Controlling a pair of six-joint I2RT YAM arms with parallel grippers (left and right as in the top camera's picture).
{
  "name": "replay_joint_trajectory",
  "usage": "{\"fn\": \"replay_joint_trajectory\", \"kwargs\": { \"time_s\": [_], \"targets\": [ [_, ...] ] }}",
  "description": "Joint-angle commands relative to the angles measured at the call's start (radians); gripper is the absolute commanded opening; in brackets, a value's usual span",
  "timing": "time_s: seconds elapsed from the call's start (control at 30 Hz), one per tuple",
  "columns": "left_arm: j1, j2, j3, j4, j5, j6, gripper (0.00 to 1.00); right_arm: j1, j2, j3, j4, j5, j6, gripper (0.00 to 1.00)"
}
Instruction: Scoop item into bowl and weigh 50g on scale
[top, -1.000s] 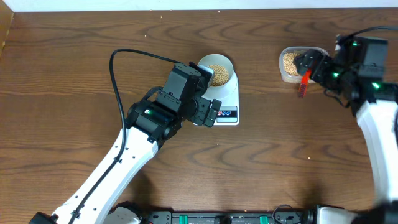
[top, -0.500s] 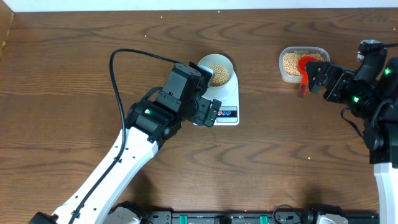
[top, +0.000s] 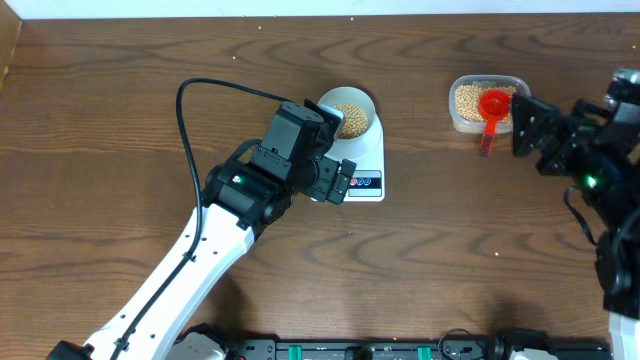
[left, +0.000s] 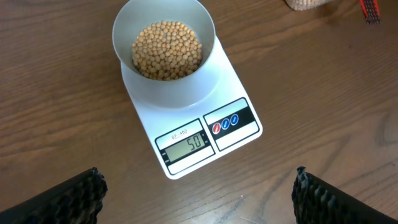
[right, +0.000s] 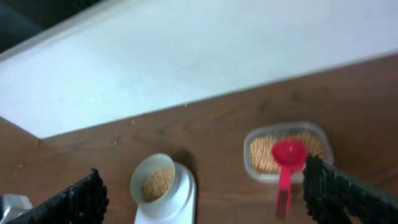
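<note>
Weighing looks pretty much done here: 50 can be read on the display (left: 188, 143) of the scale (left: 239, 134), with the bowl (left: 186, 93) sat on its platform and the beans (left: 166, 50) heaped inside. The left tool (left: 200, 199) is held spread wide right above the scale, nothing gripped. The right tool (right: 205, 190) is wide and empty too, near the container (top: 452, 105) at the far right of the surface (top: 450, 250). The red scoop (top: 490, 108) can be seen lying in that container, handle poking over the near rim toward the robot, just left of the right tool. So any top-up would best be handled by the right arm.
</note>
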Motion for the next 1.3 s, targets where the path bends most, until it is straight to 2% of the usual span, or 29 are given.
{"fn": "replay_joint_trajectory", "kwargs": {
  "time_s": [0.0, 0.37, 0.87, 1.27],
  "targets": [
    [0.005, 0.003, 0.004, -0.003, -0.009, -0.005, 0.98, -0.003, -0.046, 0.002, 0.014, 0.029, -0.087, 0.99],
    [0.005, 0.003, 0.004, -0.003, -0.009, -0.005, 0.98, 0.072, -0.217, -0.093, 0.042, 0.199, -0.119, 0.99],
    [0.005, 0.003, 0.004, -0.003, -0.009, -0.005, 0.98, 0.100, -0.644, -0.628, 0.451, 0.224, -0.127, 0.99],
    [0.005, 0.003, 0.004, -0.003, -0.009, -0.005, 0.98, 0.100, -0.874, -0.878, 0.591, 0.238, -0.126, 0.99]
  ]
}}
